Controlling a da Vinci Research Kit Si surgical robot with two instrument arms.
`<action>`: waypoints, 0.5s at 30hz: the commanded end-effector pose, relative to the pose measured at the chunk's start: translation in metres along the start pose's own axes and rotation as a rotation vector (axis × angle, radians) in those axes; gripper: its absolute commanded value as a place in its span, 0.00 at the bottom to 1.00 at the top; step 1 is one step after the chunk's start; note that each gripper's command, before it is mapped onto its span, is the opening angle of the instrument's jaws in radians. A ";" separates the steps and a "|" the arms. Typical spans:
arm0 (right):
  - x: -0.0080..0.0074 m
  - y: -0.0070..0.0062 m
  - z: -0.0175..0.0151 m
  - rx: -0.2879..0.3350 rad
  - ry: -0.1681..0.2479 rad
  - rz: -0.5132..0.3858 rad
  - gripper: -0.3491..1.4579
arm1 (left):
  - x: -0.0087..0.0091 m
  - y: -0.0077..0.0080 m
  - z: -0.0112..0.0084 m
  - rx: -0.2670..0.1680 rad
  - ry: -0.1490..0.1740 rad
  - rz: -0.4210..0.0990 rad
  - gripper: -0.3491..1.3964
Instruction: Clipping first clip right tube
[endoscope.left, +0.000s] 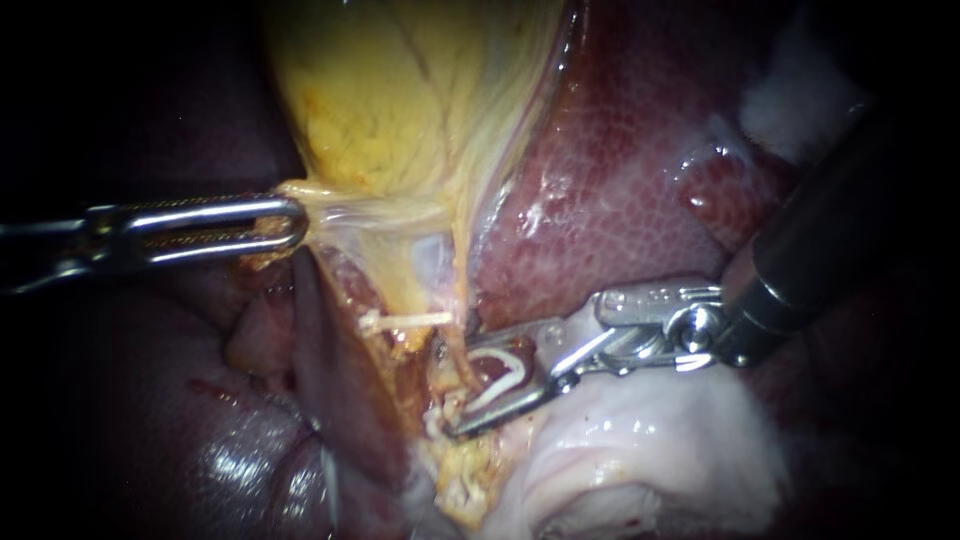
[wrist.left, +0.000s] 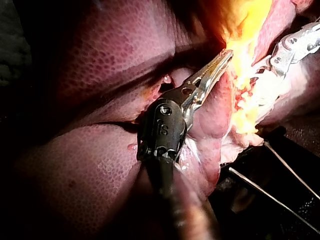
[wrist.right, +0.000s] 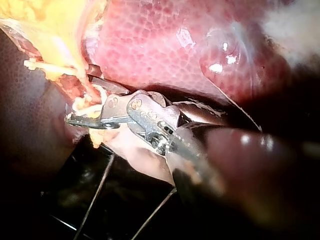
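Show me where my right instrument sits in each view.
Endoscope: right instrument lower centre, clip in its jaws, astride a tube.
Left wrist: it lies ahead of left instrument, beyond the gallbladder.
Right wrist: its jaws reach the gallbladder's yellow edge.
Shared landmark: yellow gallbladder.

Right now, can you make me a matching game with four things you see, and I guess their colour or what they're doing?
Things:
1. gallbladder
2. liver
3. left instrument
4. right instrument

Matches:
A. dark red and speckled
B. holds a white clip
C. yellow
D. grips the gallbladder's lower edge

Right pairs: 1-C, 2-A, 3-D, 4-B.
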 end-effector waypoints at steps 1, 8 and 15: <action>0.0000 0.0001 0.0000 0.009 0.007 0.006 0.50 | 0.0000 0.0001 0.0000 0.001 -0.003 -0.001 0.00; 0.0003 0.0001 -0.0001 0.048 0.051 0.037 0.50 | -0.0002 0.0005 -0.0002 0.005 -0.010 -0.003 0.00; 0.0006 -0.0002 -0.0008 0.100 0.088 0.065 0.49 | -0.0002 0.0013 -0.0005 0.007 -0.009 -0.009 0.00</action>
